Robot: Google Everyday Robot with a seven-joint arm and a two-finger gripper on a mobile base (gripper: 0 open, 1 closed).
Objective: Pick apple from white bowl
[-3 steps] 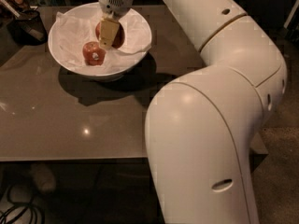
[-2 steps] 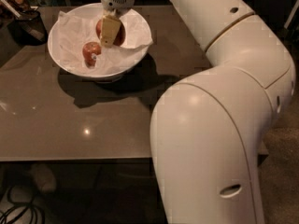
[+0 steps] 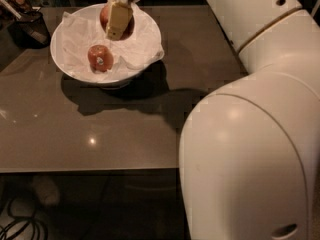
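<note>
- orange-red apple (image 3: 103,16), smooth-skinned, sits between the fingers of the gripper (image 3: 118,25), over the far part of the white bowl (image 3: 56,49); whether it touches the paper beneath cannot be told
- gripper hangs at the top edge of the view, closed around the apple; one tan finger (image 3: 119,18) crosses the front of the fruit, pointing down and a little tilted; the other finger is hidden behind it
- white bowl lies below the gripper and spreads out to both sides of it, wide and round
- crumpled white paper (image 3: 142,49) lines the bowl; one corner spills over the rim, below and to the right of the gripper
- darker red apple (image 3: 100,58) with a small pale sticker rests on the paper, below and slightly left of the gripper, apart from the held fruit
- grey-brown table (image 3: 125,129) carries the bowl; the bowl's shadow falls on it toward the viewer
- dark basket (image 3: 31,28) stands to the left of the gripper, just beside the bowl
- white robot arm (image 3: 260,134) runs from the gripper across the right of the view
</note>
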